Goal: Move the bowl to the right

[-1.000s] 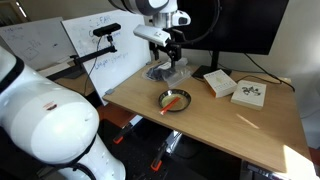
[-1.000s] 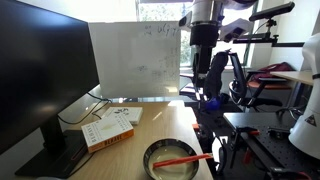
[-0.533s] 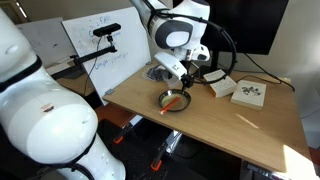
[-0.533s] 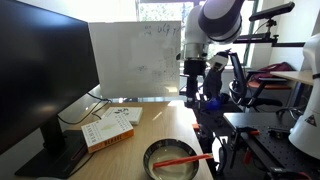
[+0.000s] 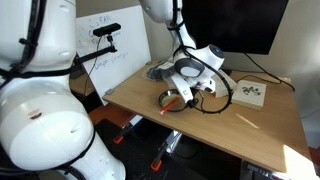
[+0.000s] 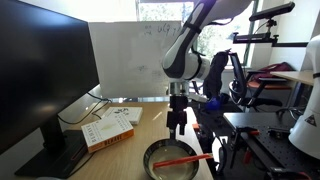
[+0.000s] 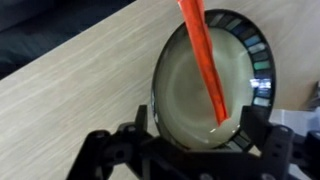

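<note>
**Sam:** Where is the bowl?

**Mia:** The bowl [image 7: 205, 95] sits flat on the wooden table [image 5: 250, 125], close to the table's front edge. 1 orange stick [image 7: 203, 60] lies in it. 1 end of the stick pokes out over the rim.

**Sam:** And the gripper?

**Mia:** The gripper [image 7: 197, 135] hangs right over the bowl. In an exterior view its tips [image 6: 177, 132] look just above the far rim. I cannot tell if they touch it.

**Sam:** Are the jaws open?

**Mia:** Yes, they are spread wide. In the wrist view 1 finger [image 7: 140, 125] shows on each side of the bowl's near part. They hold nothing.

**Sam:** So what should it do now?

**Mia:** I think it is getting ready to grab. The bowl looks too wide to fit between the fingers. So it should go down slowly and put 1 finger inside the rim and 1 outside. It should pick a spot away from the stick, then pinch the wall of the bowl.

**Sam:** And then?

**Mia:** Slide the bowl to the right, low and slow, so the stick does not roll out. 2 books [image 5: 220, 83] lie near on the table. The bowl should not bump them.
</note>
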